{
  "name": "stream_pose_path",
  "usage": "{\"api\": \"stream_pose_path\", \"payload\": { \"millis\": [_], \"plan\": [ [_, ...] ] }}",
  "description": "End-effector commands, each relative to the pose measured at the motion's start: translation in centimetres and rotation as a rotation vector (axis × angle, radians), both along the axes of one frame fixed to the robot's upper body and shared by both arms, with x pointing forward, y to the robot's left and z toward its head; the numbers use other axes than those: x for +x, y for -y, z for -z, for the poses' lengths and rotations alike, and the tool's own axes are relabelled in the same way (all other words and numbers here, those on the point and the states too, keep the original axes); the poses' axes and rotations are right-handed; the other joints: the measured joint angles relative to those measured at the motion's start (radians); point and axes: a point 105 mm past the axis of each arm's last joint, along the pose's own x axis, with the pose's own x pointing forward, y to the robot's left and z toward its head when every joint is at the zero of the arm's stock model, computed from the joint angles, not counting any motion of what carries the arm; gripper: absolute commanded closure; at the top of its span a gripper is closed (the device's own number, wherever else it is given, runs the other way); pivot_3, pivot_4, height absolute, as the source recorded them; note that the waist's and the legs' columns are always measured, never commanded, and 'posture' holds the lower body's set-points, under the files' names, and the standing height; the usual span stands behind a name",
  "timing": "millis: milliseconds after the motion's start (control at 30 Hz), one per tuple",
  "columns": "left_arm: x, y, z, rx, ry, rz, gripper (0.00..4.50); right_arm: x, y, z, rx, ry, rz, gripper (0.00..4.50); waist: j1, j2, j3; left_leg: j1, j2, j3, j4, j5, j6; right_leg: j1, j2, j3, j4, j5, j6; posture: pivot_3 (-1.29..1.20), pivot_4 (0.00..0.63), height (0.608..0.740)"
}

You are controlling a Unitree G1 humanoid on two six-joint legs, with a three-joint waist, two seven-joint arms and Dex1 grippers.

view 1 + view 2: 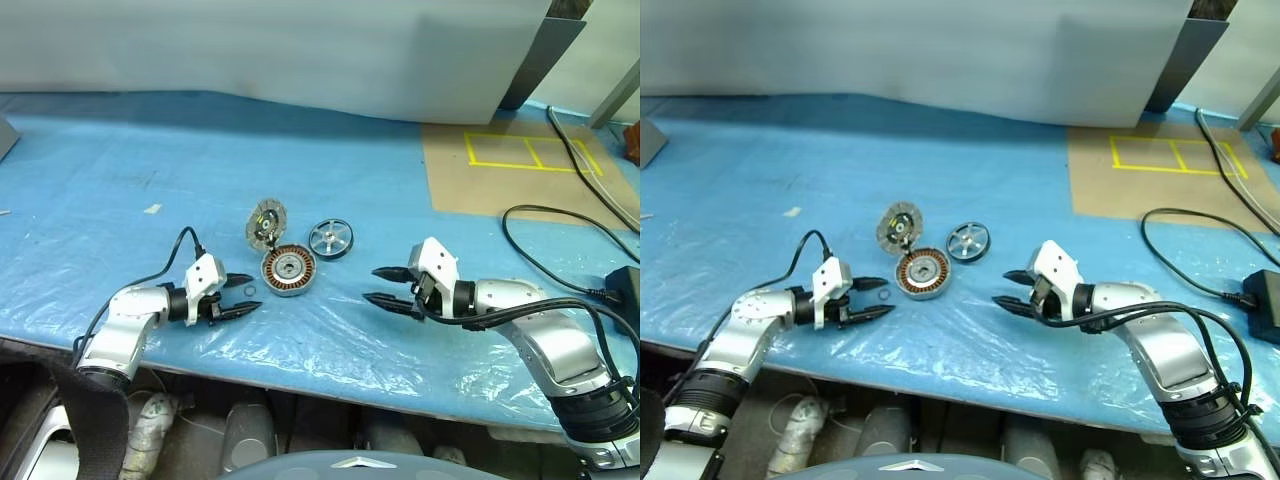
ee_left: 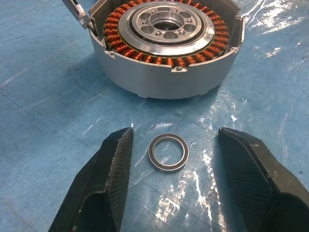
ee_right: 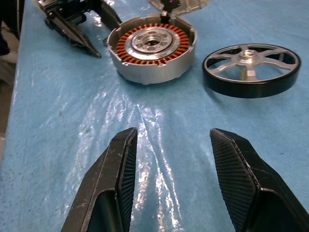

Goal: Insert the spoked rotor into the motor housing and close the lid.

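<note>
1. Head views: the housing point(image 1: 289, 270) sits on the blue sheet point(image 1: 120, 190), copper windings up. The lid point(image 1: 266, 224) leans tilted against its far edge. The rotor point(image 1: 331, 239) lies flat just right of them, apart from the housing.
2. The left gripper point(image 1: 243, 295) is just left of the housing, jaws apart, empty, with a small ring point(image 1: 249, 291) between its tips. The right gripper point(image 1: 381, 285) hangs to the housing's right, jaws apart, empty.
3. Left wrist view: the ring point(image 2: 168, 152) lies flat between the fingers point(image 2: 108, 174), touching neither, with the housing point(image 2: 166, 58) beyond.
4. Right wrist view: spread fingers point(image 3: 120, 169) hold nothing; housing point(image 3: 152, 50) and rotor point(image 3: 250, 70) lie ahead, the left gripper point(image 3: 91, 36) beside the housing.
</note>
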Motion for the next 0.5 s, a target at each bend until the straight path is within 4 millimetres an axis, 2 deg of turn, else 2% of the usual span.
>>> {"api": "stream_pose_path", "payload": {
  "millis": [33,167,267,400,500],
  "plan": [
    [-0.6,-0.2,2.0,0.03,-0.062,0.0,1.93,-0.7,-0.5,-1.0,0.009,0.032,-0.067,2.05,0.0,0.0,0.0,0.0,0.0,0.0,0.0,0.0,0.0,0.0,0.0,0.0,0.0,0.0,0.0,0.0,0.15,0.74],
    [-0.2,-0.1,2.2,0.039,-0.036,-0.017,3.1,-0.8,-0.6,-1.0,0.006,0.027,-0.085,2.05,0.0,0.001,-0.001,0.0,0.0,0.0,0.0,-0.001,0.001,0.0,0.0,0.0,0.0,0.0,0.0,0.0,0.15,0.74],
    [-0.5,0.1,2.4,0.028,-0.061,0.009,3.1,-0.5,-0.6,-1.1,-0.002,0.042,-0.074,2.05,0.002,0.002,-0.001,0.0,0.0,0.0,0.0,-0.001,0.001,0.0,0.0,0.0,0.0,0.0,0.0,0.0,0.15,0.74],
    [-0.7,-0.6,3.2,0.038,-0.076,0.011,3.81,-0.3,-0.9,-1.5,-0.004,0.056,-0.058,2.05,0.003,0.003,-0.002,0.0,0.0,0.0,0.0,-0.001,0.001,0.0,0.0,0.0,0.0,0.0,0.0,0.0,0.15,0.74],
    [-0.6,-1.1,3.5,0.047,-0.076,0.004,3.82,-0.3,-0.9,-1.7,-0.011,0.062,-0.052,2.05,0.004,0.005,-0.003,0.001,0.0,0.0,0.0,-0.001,0.001,0.0,0.0,0.0,0.0,0.0,0.0,0.0,0.15,0.74]
  ]
}}
